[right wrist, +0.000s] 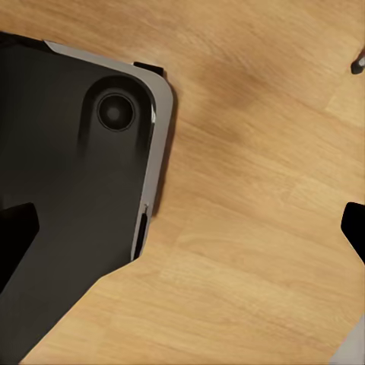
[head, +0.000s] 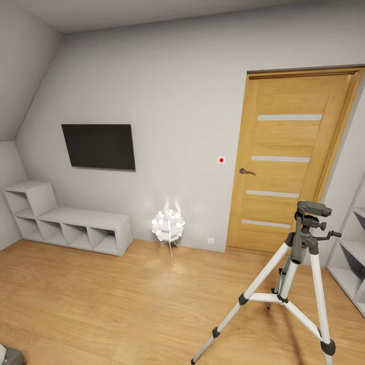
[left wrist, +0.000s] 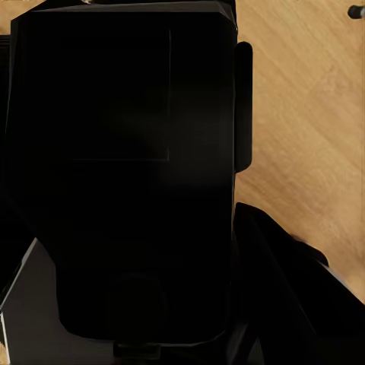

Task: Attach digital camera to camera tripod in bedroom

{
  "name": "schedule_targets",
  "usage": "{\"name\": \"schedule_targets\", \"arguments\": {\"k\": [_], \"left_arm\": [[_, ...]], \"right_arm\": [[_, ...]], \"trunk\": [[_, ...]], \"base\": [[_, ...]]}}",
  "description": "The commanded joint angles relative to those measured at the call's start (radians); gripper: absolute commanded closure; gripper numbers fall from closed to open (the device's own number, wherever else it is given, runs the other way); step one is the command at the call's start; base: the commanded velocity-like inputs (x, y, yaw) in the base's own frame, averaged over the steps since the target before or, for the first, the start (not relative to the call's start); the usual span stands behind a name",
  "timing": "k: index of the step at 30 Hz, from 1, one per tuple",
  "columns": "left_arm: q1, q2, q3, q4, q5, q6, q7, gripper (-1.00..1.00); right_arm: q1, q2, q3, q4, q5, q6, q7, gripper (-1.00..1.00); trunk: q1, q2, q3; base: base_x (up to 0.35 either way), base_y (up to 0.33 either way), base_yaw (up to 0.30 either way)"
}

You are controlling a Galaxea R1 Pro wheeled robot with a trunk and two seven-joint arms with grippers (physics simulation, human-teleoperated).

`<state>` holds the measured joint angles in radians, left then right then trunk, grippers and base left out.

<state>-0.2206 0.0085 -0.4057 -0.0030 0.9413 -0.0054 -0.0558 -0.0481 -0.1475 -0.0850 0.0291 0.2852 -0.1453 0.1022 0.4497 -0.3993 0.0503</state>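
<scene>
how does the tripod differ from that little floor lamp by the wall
The camera tripod stands tall in the near right of the head view; the floor lamp is much lower and sits back against the far wall. The tripod has silver legs with black joints and a black head with nothing mounted on it; the lamp carries a glowing white globe on thin legs. Both stand upright on spread legs on the wooden floor.

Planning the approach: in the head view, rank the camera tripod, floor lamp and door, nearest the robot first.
1. Camera tripod: right foreground.
2. Floor lamp: centre, just before the far wall.
3. Door: right, set in that wall, only slightly beyond the lamp.
</scene>
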Motion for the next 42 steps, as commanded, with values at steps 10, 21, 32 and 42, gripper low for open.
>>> {"name": "schedule_targets", "arguments": {"k": [10, 21, 32, 42], "left_arm": [[0.0, 0.001, -0.008, 0.001, 0.004, -0.002, -0.004, 1.0], [0.0, 0.001, -0.008, 0.001, 0.004, -0.002, -0.004, 1.0], [0.0, 0.001, -0.008, 0.0, 0.004, -0.002, -0.004, 1.0], [0.0, 0.002, -0.008, 0.0, 0.004, -0.002, -0.005, 1.0]], "right_arm": [[-0.001, -0.003, -0.008, 0.003, 0.008, -0.005, 0.002, -1.0], [-0.001, -0.003, -0.007, 0.003, 0.009, -0.005, 0.002, -1.0], [-0.001, -0.003, -0.007, 0.003, 0.009, -0.002, 0.002, -1.0], [-0.001, -0.003, -0.009, 0.003, 0.008, -0.004, 0.002, -1.0]], "trunk": [[0.0, -0.001, 0.0], [0.0, -0.001, 0.0], [0.0, -0.001, 0.0], [0.0, -0.001, 0.0]], "base": [[0.0, 0.0, 0.0], [0.183, 0.112, 0.0], [0.24, 0.184, 0.0], [0.055, 0.063, 0.0]]}}
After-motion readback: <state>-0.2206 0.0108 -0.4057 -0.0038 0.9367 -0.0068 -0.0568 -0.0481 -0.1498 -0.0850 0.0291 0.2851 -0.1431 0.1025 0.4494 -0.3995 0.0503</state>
